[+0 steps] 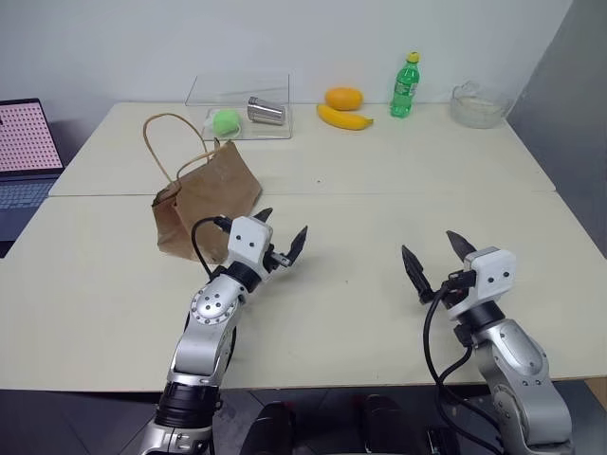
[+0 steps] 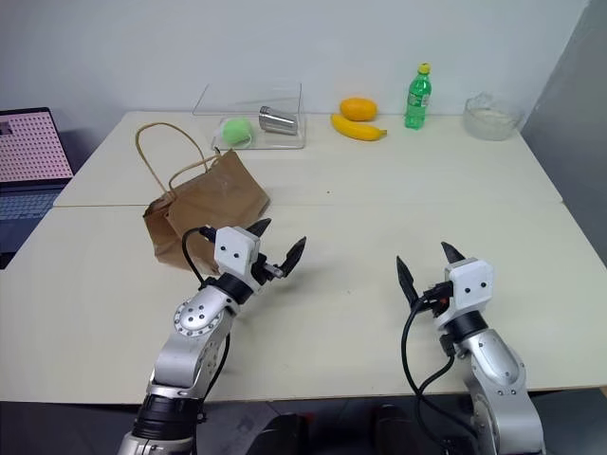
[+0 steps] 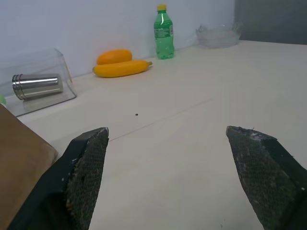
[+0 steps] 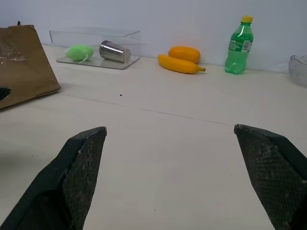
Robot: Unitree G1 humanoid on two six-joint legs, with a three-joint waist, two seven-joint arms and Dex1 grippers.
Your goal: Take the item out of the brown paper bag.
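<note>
Creased brown kraft paper bag (image 1: 207, 196) with looped tan handles lies on desk (image 1: 379, 180), toward left edge. Left hand (image 1: 282, 240) released, fingers spread, empty, just beside bag. Right hand (image 1: 436, 258) also spread, empty, near front edge, well apart from bag.

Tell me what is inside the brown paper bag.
Nothing inside can be seen. The brown paper bag lies tipped on the table with its handles up, and its creased paper sides cover whatever it holds. Both grippers are open and outside it.
</note>
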